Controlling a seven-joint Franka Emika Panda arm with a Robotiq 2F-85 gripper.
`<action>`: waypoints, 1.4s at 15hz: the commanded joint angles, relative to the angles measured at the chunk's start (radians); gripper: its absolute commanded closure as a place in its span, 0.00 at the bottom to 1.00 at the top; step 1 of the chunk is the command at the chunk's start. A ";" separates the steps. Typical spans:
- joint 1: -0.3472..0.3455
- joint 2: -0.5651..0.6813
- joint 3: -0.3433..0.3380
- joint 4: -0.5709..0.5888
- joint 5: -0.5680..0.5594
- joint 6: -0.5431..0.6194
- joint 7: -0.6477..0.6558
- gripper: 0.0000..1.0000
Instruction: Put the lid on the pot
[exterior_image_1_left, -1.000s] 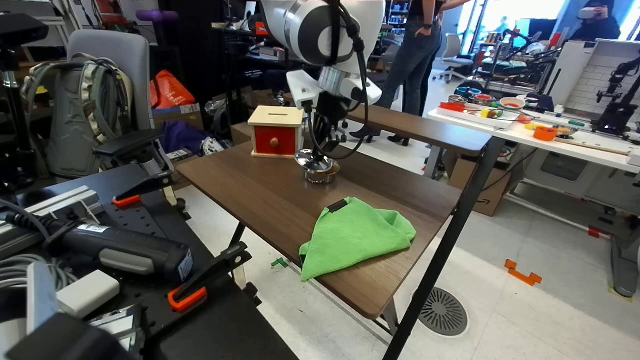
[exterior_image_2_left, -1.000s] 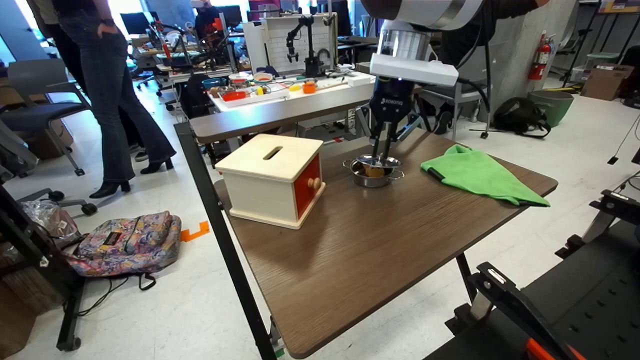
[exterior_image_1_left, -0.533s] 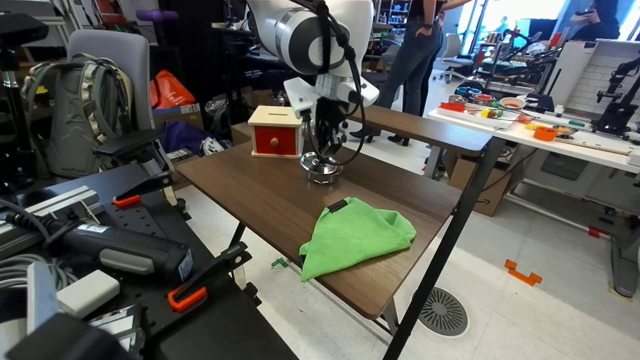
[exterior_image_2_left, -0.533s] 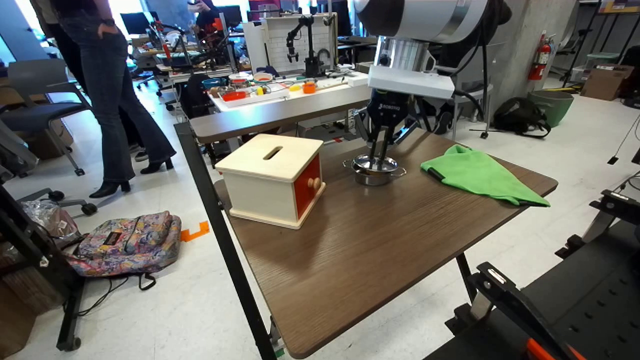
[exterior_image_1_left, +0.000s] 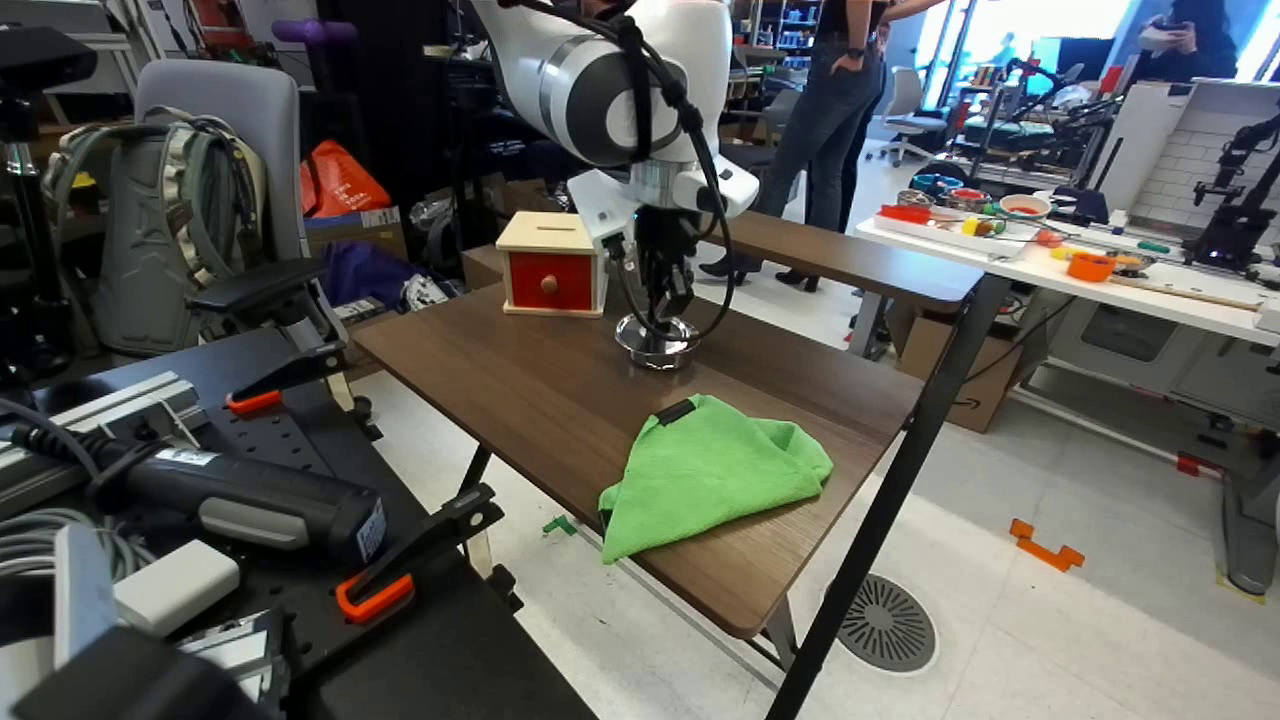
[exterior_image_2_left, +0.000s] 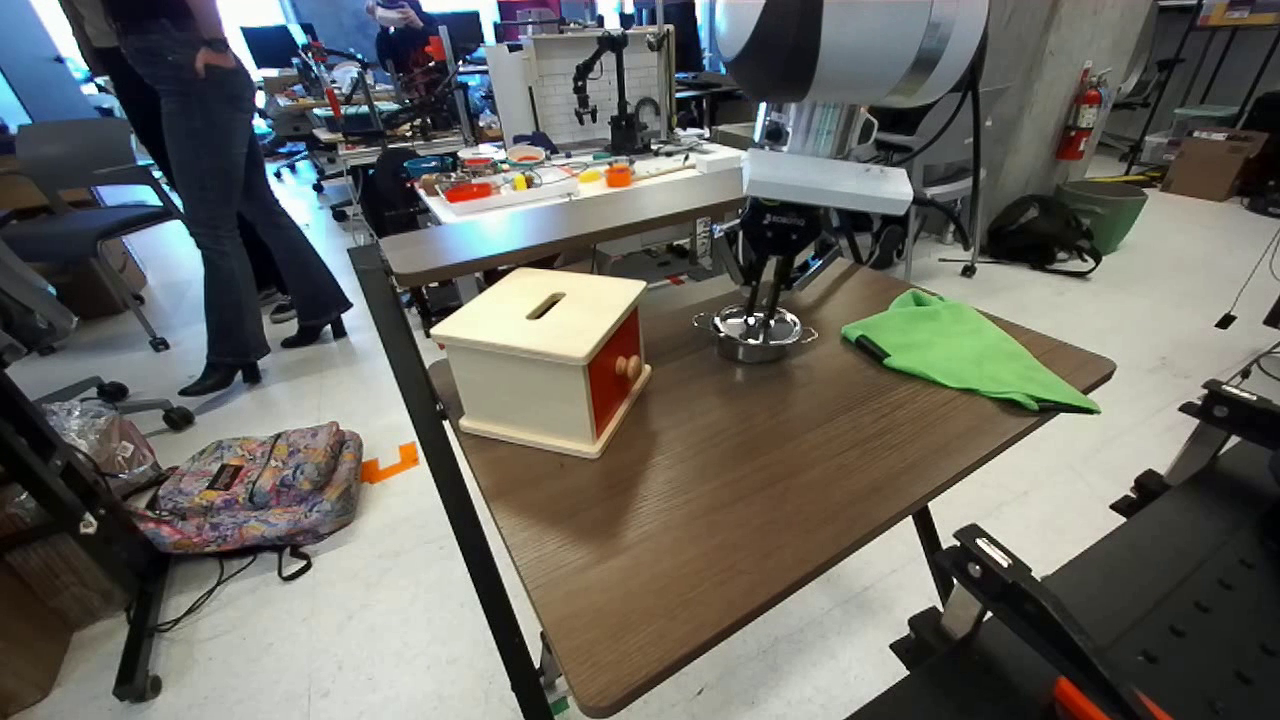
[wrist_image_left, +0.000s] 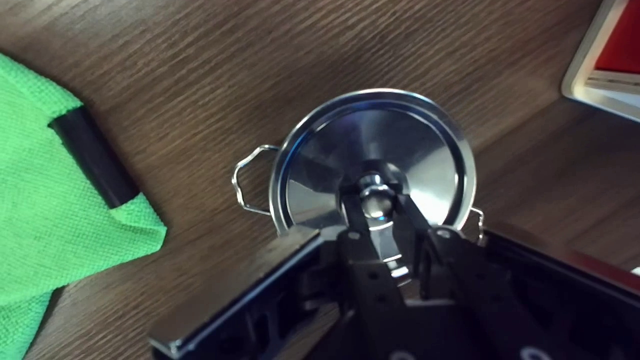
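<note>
The silvery lid (exterior_image_2_left: 752, 318) lies over the opening of the small metal pot (exterior_image_2_left: 755, 350), roughly level, with its edge close to the pot's rim. In the wrist view the lid (wrist_image_left: 320, 155) looks nearly centred, with the pot's wire handles (wrist_image_left: 238, 187) sticking out on both sides. My gripper (wrist_image_left: 376, 192) points down with its fingers on either side of the lid's knob, shut on it. In an exterior view the lid (exterior_image_1_left: 634, 333) and pot (exterior_image_1_left: 668, 360) show below the gripper. The pot's inside is hidden.
A wooden box with a red drawer (exterior_image_2_left: 612, 370) stands on the brown table (exterior_image_2_left: 720, 500) beside the pot. A green cloth (exterior_image_2_left: 950, 350) lies on the other side of the pot, also seen in the wrist view (wrist_image_left: 65, 210). A black cart (exterior_image_1_left: 420, 620) stands near the table.
The gripper has lowered the lid from a tilted position above the pot onto its opening. The orange-brown thing visible in the pot earlier is now hidden. The pot has shifted slightly.
</note>
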 joint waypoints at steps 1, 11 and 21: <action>0.032 -0.005 -0.040 -0.027 -0.032 0.055 0.013 0.54; 0.027 -0.027 -0.053 -0.048 -0.048 0.036 0.007 0.00; 0.004 -0.126 -0.037 -0.100 -0.040 -0.020 -0.014 0.00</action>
